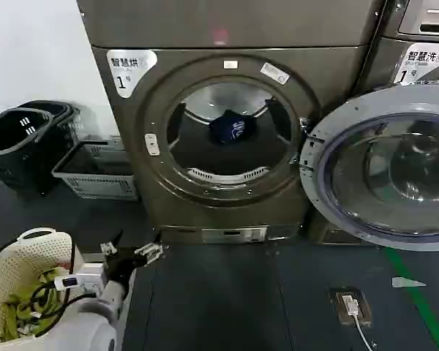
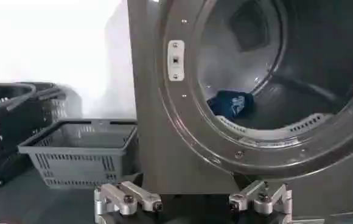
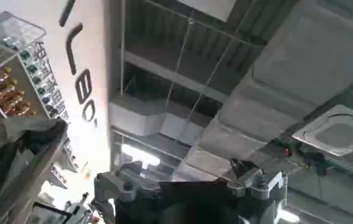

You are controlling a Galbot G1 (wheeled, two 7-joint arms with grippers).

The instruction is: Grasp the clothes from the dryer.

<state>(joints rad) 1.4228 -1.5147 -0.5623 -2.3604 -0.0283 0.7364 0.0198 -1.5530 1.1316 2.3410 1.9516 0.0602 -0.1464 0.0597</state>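
Observation:
A dark blue piece of clothes [image 1: 230, 128] lies inside the drum of the grey dryer [image 1: 227, 197], whose round door [image 1: 384, 168] is swung open to the right. My left gripper [image 1: 132, 251] hangs low in front of the dryer's lower left corner, well short of the opening. It is open with nothing between its fingers. In the left wrist view the clothes [image 2: 231, 103] rest on the drum floor, far beyond the left gripper [image 2: 195, 206]. My right gripper [image 3: 192, 190] points up at the ceiling, open and empty.
A grey basket [image 1: 95, 172] and black baskets [image 1: 22, 142] stand on the floor left of the dryer. A white basket [image 1: 18, 281] holding green cloth sits by my left arm. A small device with a cable [image 1: 349, 303] and a green floor line [image 1: 417, 300] lie at right.

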